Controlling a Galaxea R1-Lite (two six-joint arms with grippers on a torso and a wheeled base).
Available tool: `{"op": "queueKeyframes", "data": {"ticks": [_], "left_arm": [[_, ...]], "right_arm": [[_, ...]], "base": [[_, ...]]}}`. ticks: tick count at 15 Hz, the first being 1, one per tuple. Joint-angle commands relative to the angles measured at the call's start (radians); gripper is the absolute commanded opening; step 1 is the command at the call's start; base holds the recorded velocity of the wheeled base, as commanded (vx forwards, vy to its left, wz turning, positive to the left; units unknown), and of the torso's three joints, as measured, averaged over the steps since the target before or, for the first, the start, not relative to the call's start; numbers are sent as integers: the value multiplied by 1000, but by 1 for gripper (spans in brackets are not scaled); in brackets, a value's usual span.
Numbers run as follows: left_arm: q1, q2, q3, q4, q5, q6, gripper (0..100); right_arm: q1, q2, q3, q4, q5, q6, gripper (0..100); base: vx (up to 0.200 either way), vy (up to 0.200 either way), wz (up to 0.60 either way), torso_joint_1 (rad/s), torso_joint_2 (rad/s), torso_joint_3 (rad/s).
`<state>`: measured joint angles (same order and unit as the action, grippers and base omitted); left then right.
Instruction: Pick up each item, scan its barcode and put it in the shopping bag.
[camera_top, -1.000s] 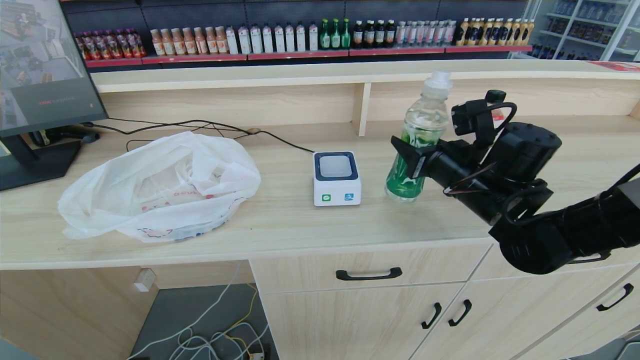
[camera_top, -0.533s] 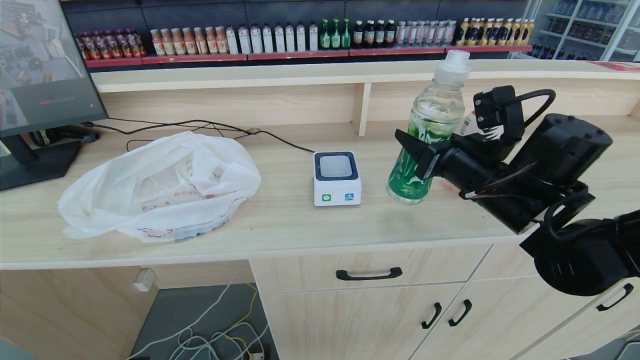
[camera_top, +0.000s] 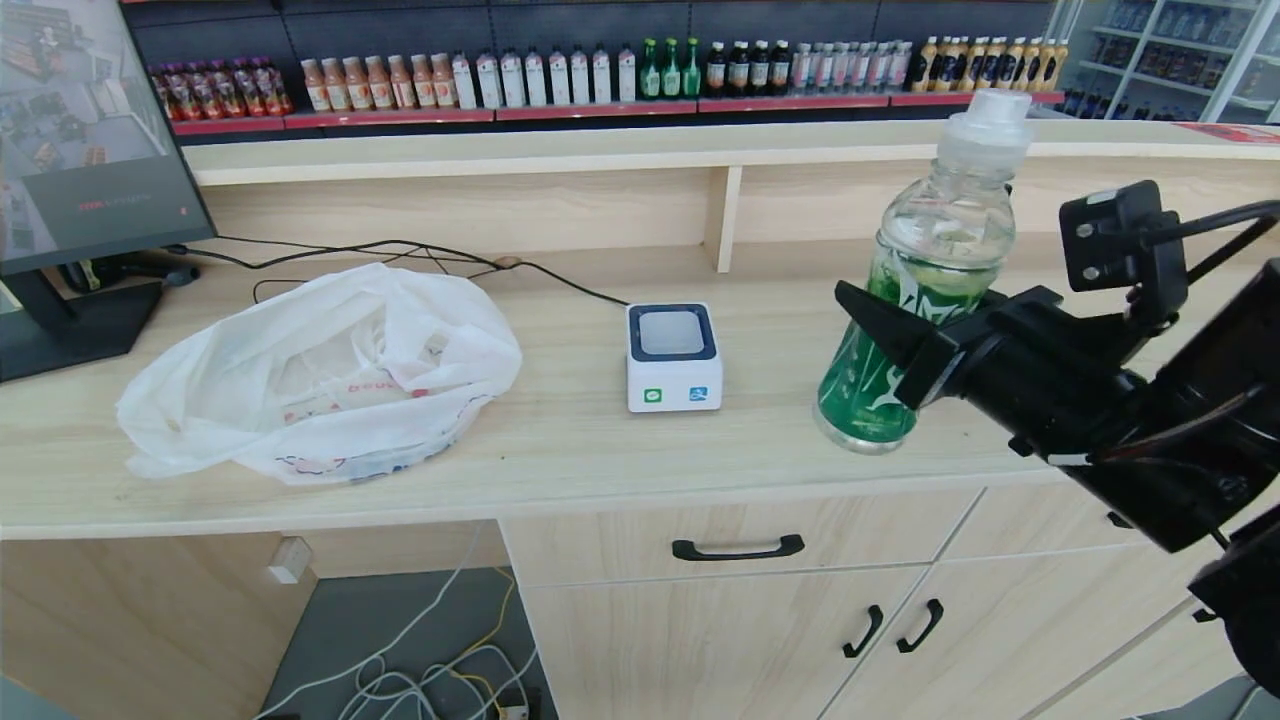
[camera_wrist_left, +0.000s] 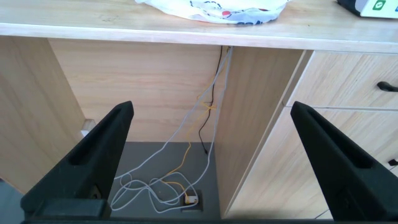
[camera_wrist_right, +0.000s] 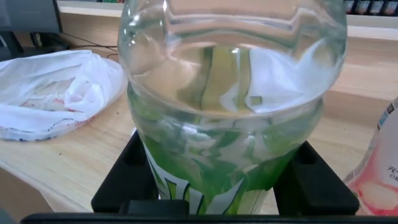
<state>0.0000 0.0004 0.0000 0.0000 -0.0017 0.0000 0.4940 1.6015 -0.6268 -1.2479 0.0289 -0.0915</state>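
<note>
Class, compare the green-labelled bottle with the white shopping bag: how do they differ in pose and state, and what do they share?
The bottle is held nearly upright in the right gripper; the shopping bag lies slumped on the counter, untouched. The bottle is rigid and clear; the shopping bag is soft, crumpled and white. Both are beside the scanner, on opposite sides.

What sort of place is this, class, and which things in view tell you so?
Most likely a shop checkout: a barcode scanner and a shopping bag lie on the counter, with shelves of bottled drinks behind.

right fingers (camera_top: 880, 325) clamped, left fingers (camera_wrist_left: 99, 155) apart
</note>
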Motion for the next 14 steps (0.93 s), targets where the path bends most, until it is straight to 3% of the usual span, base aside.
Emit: {"op": "queueKeyframes", "data": {"ticks": [1, 4, 14], "left_arm": [[0, 0, 0, 0, 0, 0, 100], [0, 0, 0, 0, 0, 0, 100], [0, 0, 0, 0, 0, 0, 100]], "right_arm": [[32, -66, 79, -28, 0, -20, 0], [63, -87, 193, -62, -1, -45, 0], [60, -124, 283, -102, -3, -47, 0]], "base": [[0, 0, 0, 0, 0, 0], [0, 0, 0, 0, 0, 0], [0, 0, 0, 0, 0, 0]]}}
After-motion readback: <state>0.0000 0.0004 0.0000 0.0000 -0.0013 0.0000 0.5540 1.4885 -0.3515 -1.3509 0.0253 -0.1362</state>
